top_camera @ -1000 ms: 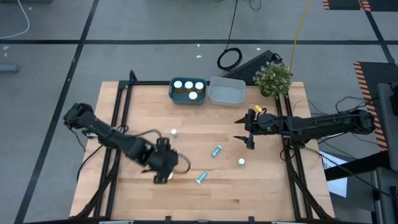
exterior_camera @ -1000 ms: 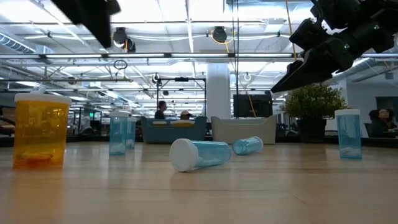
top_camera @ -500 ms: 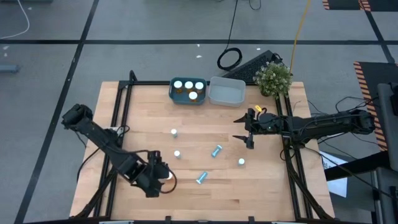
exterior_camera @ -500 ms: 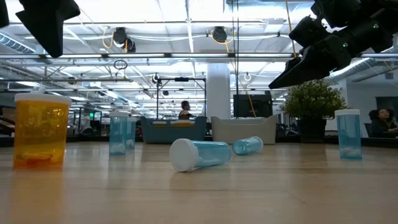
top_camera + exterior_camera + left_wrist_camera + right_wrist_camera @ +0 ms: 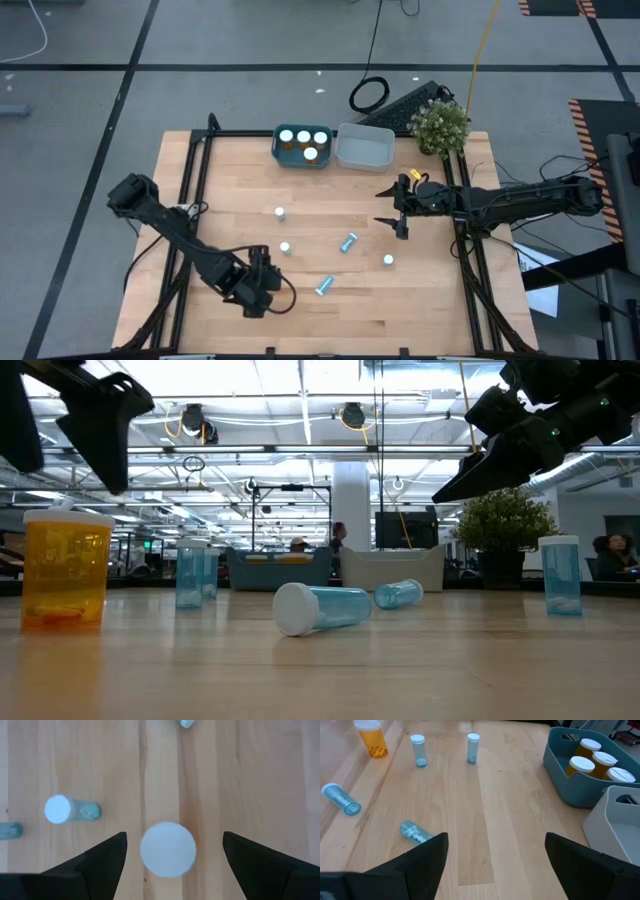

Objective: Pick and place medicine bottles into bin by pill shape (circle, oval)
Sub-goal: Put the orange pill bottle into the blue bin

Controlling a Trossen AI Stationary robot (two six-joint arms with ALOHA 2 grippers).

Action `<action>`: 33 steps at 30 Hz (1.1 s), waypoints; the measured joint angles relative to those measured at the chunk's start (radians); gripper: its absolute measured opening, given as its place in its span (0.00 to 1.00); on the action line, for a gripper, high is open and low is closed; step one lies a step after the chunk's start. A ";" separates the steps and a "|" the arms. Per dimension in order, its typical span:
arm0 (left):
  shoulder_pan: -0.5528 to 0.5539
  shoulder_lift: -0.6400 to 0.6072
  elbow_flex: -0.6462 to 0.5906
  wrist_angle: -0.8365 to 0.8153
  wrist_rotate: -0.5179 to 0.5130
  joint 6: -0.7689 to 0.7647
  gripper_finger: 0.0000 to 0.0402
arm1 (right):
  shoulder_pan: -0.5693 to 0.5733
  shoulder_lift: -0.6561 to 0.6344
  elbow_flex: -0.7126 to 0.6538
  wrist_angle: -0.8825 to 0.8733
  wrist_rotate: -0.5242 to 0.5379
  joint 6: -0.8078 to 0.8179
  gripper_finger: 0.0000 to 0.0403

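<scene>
Left claw (image 5: 172, 851) now shifted directly above orange bottle (image 5: 167, 849), fingers wide, empty; lines up descent. Right claw (image 5: 392, 209) wide, idle.

From above, the left gripper (image 5: 262, 287) covers the orange bottle (image 5: 66, 569) near the table's (image 5: 420, 300) front edge. The pills' shape inside the blue bottles (image 5: 348, 242) is too small to tell. The white bin (image 5: 620, 827) is cut off in the right wrist view.
</scene>
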 joint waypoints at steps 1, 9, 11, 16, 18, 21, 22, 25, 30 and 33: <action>0.005 0.004 0.000 -0.002 0.008 0.000 0.83 | 0.000 0.000 0.000 0.000 0.000 0.000 0.81; 0.028 0.060 0.000 -0.028 0.066 0.024 0.83 | 0.000 0.000 0.000 -0.001 0.000 0.007 0.81; 0.029 0.072 0.000 -0.023 0.066 0.032 0.83 | 0.000 0.000 0.000 -0.001 0.000 0.008 0.81; 0.035 0.090 0.000 -0.028 0.065 0.043 0.83 | 0.000 0.000 0.000 -0.001 0.000 0.008 0.81; 0.035 0.091 0.000 -0.028 0.064 0.045 0.83 | 0.000 0.000 0.000 -0.002 0.000 0.008 0.81; 0.039 0.091 0.000 -0.027 0.059 0.047 0.80 | 0.000 0.000 0.000 -0.002 0.000 0.008 0.81; 0.040 0.091 0.000 -0.027 0.059 0.047 0.78 | 0.000 0.000 0.000 -0.002 0.000 0.008 0.81; 0.040 0.091 0.000 -0.027 0.063 0.047 0.70 | 0.000 0.000 0.000 -0.002 0.000 0.008 0.81; 0.040 0.091 0.000 -0.024 0.066 0.047 0.59 | 0.000 0.000 0.000 -0.002 0.000 0.008 0.81; 0.040 0.091 0.000 -0.024 0.065 0.047 0.55 | 0.000 0.000 0.000 -0.002 0.000 0.008 0.81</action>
